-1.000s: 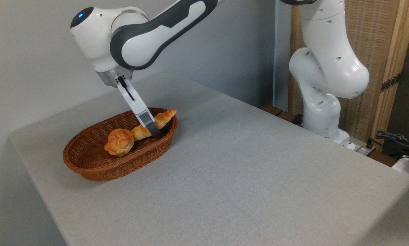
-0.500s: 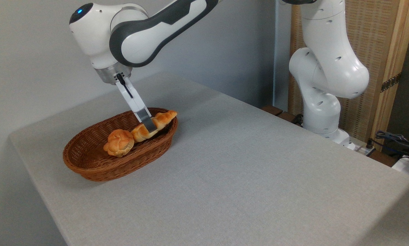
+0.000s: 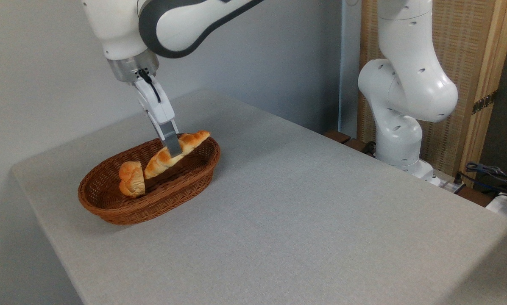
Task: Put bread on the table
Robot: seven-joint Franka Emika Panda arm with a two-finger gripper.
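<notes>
While the wicker basket (image 3: pixel 151 199) sits near the table's (image 3: pixel 304 220) far left corner, a small round bun (image 3: pixel 131 184) stands on edge inside it, just left of the loaf's lower end. Robot base (image 3: pixel 399 123) stands past the far right edge; nothing lies between. Gripper (image 3: pixel 171 147) fingers are clamped on the bread (image 3: pixel 175 149) near its middle. Bread: long, tapered, golden-orange with cream patches, bumpy; tilted, right tip higher, held over the basket's right half, above rim level.
</notes>
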